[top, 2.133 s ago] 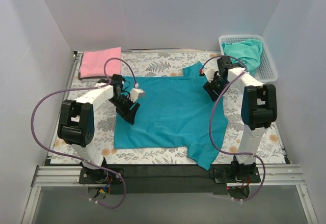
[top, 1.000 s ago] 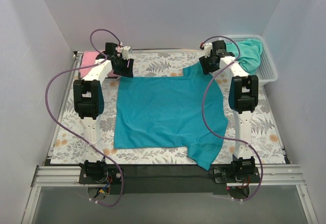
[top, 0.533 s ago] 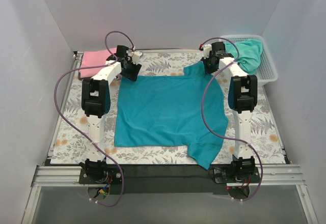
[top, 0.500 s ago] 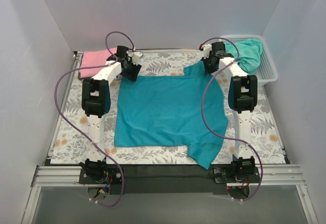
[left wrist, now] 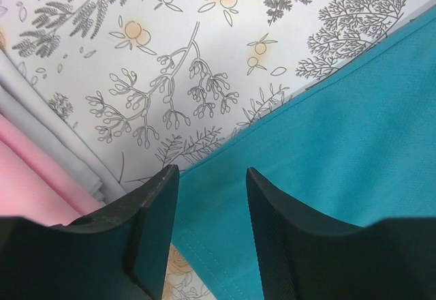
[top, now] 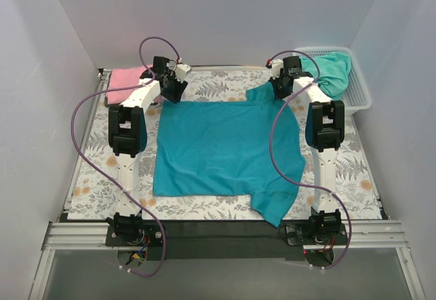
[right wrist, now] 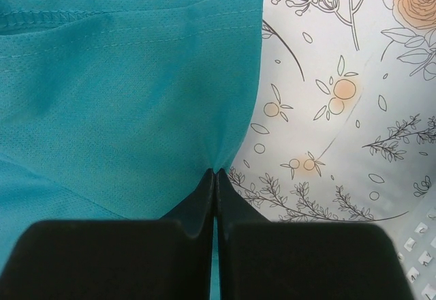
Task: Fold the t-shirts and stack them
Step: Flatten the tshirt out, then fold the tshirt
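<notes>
A deep teal-blue t-shirt [top: 225, 146] lies spread flat on the floral table covering. At its far right sleeve, my right gripper [top: 281, 88] is shut, and the wrist view shows its jaws pinching the sleeve's edge [right wrist: 216, 172]. My left gripper [top: 174, 90] hovers over the shirt's far left corner. Its jaws stand open [left wrist: 210, 172] with teal cloth [left wrist: 327, 129] lying beneath the gap, not gripped. A folded pink t-shirt [top: 126, 78] sits at the far left corner, its edge [left wrist: 27, 194] just left of the left fingers. A paler aqua-green t-shirt [top: 332, 68] is bunched in the basket.
The white mesh basket [top: 361, 94] stands at the far right corner, and its mesh [right wrist: 422, 245] shows close beside my right gripper. Both arms stretch far forward along the shirt's sides. White walls enclose the table on three sides.
My left gripper moved forward from above the teal shirt's left side to its far left corner, its jaws narrowing. My right gripper closed on the sleeve edge.
</notes>
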`<control>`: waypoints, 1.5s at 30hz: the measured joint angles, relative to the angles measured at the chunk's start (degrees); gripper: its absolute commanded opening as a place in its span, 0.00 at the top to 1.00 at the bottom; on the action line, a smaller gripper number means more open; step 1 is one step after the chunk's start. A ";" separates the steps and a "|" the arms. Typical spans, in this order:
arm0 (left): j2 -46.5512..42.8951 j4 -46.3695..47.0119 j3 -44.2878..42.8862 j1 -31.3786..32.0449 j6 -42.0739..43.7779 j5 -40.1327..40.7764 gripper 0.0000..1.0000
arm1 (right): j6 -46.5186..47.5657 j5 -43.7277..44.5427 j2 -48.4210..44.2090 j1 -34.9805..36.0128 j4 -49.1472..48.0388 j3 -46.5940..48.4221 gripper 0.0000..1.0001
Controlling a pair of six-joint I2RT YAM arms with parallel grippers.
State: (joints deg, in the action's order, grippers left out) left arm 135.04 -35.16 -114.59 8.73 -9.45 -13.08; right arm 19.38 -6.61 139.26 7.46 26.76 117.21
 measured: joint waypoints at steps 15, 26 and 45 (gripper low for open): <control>3.37 0.70 -1.29 -1.31 5.70 2.27 0.69 | 1.03 0.02 -0.57 -0.24 0.11 -0.87 0.99; 3.41 -0.44 -1.29 -1.55 7.06 1.05 1.00 | 1.62 -0.55 -0.79 -0.28 0.42 -0.87 0.99; -2.16 -0.85 3.72 -3.13 4.63 -3.06 1.00 | 3.08 -3.34 -13.22 -0.39 1.73 -6.54 0.99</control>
State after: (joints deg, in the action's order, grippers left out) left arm 132.88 -36.01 -110.87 5.61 -4.82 -16.14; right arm 22.46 -9.96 126.04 7.07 28.49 110.67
